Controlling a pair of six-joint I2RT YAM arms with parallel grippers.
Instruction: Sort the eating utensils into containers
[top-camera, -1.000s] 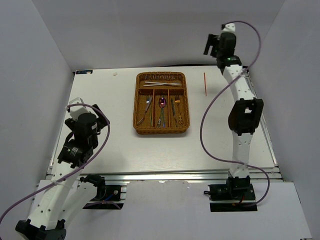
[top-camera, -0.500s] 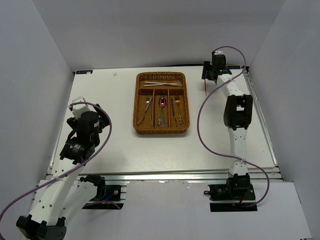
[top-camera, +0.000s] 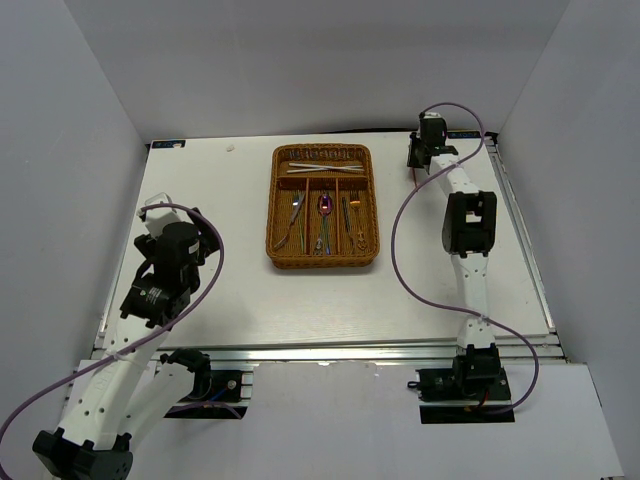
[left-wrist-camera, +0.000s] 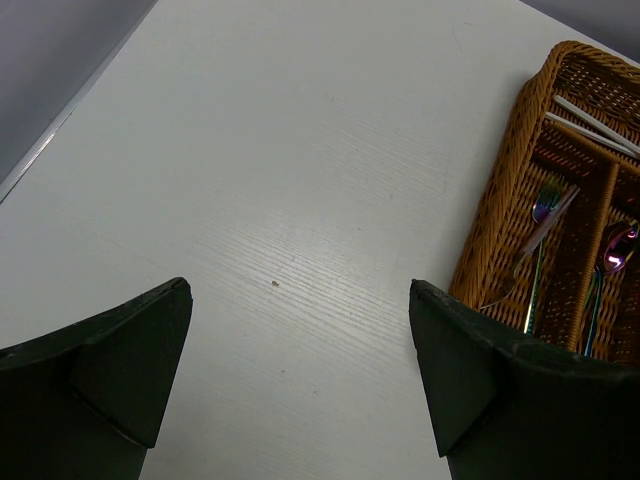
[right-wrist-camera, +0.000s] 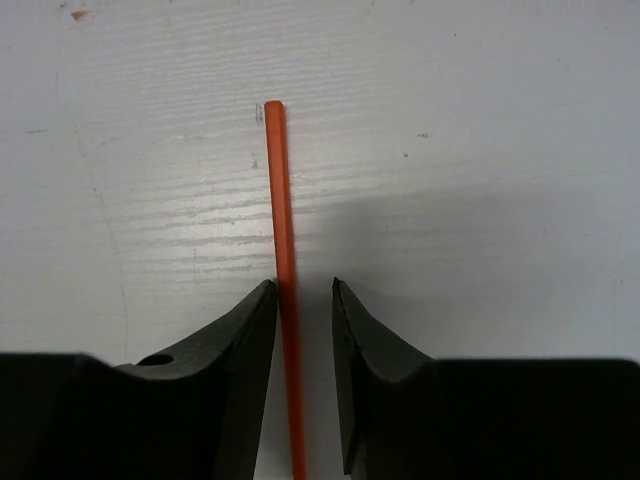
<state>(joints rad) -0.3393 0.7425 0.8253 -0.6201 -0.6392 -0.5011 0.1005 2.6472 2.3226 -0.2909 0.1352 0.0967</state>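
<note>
1. Chopstick (right-wrist-camera: 279, 230): red, thin, straight. It lies flat on the table (right-wrist-camera: 480, 150), right of the tray (top-camera: 272, 200) and well apart from it. It is the only utensil seen outside the tray.
2. Right gripper (right-wrist-camera: 302, 287): low over the table, fingers narrowly apart and astride the chopstick. The left finger touches or nearly touches it, and a strip of table shows beside the right finger. Not clamped.
3. Left gripper (left-wrist-camera: 300, 290): fingers wide apart, holding nothing, above the table left of the tray.
4. Tray contents: forks and a purple spoon (top-camera: 325, 205) in the long slots, silver chopsticks (top-camera: 320, 167) in the crosswise slot.
5. Handling (judged): light, stiff and smooth, likely to roll or swivel in a pinch. The stick lies flush, so the fingertips must reach the table surface. Grip squarely across the shaft, ideally near mid-length. How far along the present hold sits cannot be told.
</note>
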